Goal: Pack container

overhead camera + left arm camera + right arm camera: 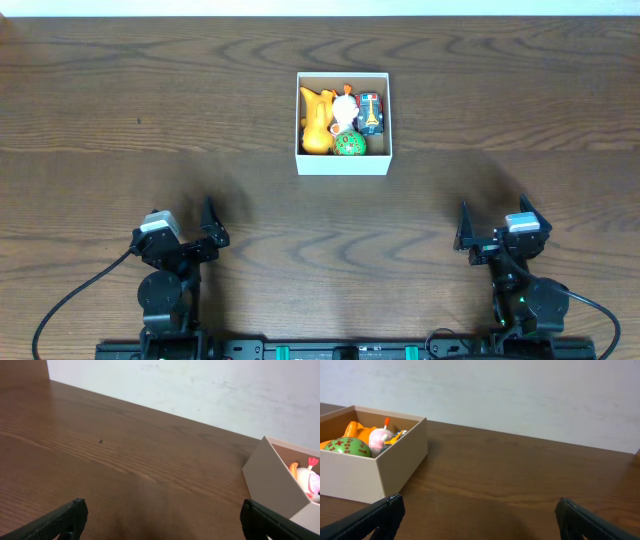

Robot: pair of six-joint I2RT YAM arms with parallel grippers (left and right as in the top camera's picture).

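Left tool, right tool gape empty before container.

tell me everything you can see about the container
The container is a square, shallow, open-topped box with white walls and rim; it looks like cardboard, brown inside. It sits flat and upright on the wooden table, at the middle toward the far edge. Packed inside, close together, are an orange toy, a white toy, a blue toy and a green ball with red marks. No lid shows. The left gripper and right gripper are open, well short of it, touching nothing.
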